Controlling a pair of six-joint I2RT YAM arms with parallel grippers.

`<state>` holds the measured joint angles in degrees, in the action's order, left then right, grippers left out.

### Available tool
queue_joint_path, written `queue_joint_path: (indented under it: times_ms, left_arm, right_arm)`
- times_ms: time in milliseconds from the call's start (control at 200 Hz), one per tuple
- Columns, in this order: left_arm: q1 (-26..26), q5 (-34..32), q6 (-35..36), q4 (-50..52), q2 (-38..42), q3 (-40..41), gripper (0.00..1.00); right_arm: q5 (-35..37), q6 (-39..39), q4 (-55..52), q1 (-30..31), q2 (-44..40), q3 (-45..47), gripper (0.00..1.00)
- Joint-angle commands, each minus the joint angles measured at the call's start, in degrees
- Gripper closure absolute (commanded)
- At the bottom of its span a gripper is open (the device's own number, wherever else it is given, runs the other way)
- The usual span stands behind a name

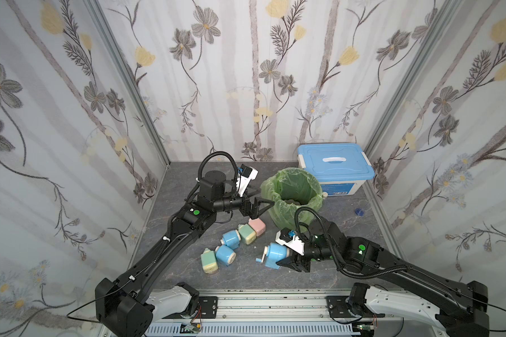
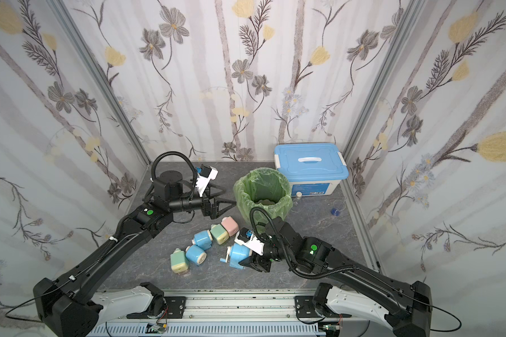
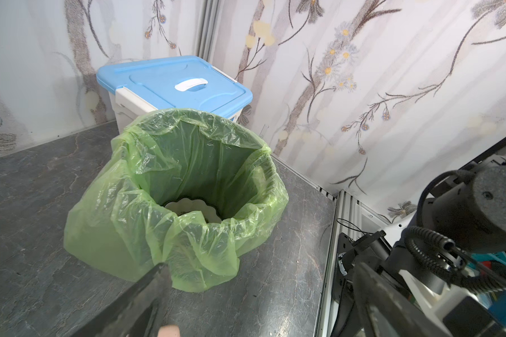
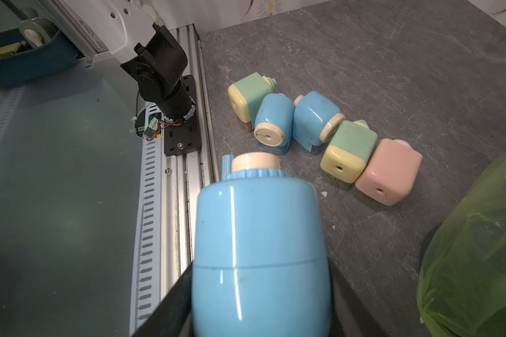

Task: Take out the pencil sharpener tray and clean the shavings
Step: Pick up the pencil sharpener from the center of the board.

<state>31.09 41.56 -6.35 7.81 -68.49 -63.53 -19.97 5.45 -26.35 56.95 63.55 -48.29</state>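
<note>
**Sharpener (image 1: 273, 252) held by right gripper (image 1: 282, 255), tray not out yet**

Hard glossy plastic makes the blue sharpener light, I judge, and rather slippery. It will not bend, but it can twist or slide between the pads if the pull on the tray is not straight. It lies on its side near the front edge of the table (image 1: 246, 277), a little right of the middle, with the crank (image 1: 259, 259) toward the left arm's side. The right gripper is spread wide around its body from two sides. In the right wrist view the fingers (image 4: 164, 309) press the rounded end. Whether it rests on the table or hangs just above it, I cannot tell.

The tray I cannot see in any view. The other sharpeners (image 1: 230, 239), in a loose row just beside it, have a clear part at the base, so I guess the tray sits there. It is better to take the tray by its front lip and to clamp the body on flatter sides.

A few shavings (image 4: 323, 193) lie on the table between the held sharpener and the row.

The left gripper (image 1: 267, 195) stands wide and empty, level above the table, with its tips just beside the bin (image 1: 289, 172). Its arm reaches from the front left corner with the elbow bent. The right arm comes low from the front right corner, wrist turned toward the left. A box (image 1: 333, 160) stands in the back right corner.
</note>
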Motion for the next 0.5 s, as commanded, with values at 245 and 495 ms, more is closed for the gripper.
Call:
queue_joint_path:
  times_ms: [245,495]
  left_arm:
    - [2.92,-1.50,6.92,4.53,-0.94,-1.79,0.00]
    - [6.47,-4.50,11.16,10.02,-1.91,-2.39,0.00]
  right_arm:
    - [-3.42,0.31,-3.30,-2.02,-1.06,-4.67,0.53]
    - [-5.57,1.77,-5.16,-5.34,-0.70,-7.18,0.53]
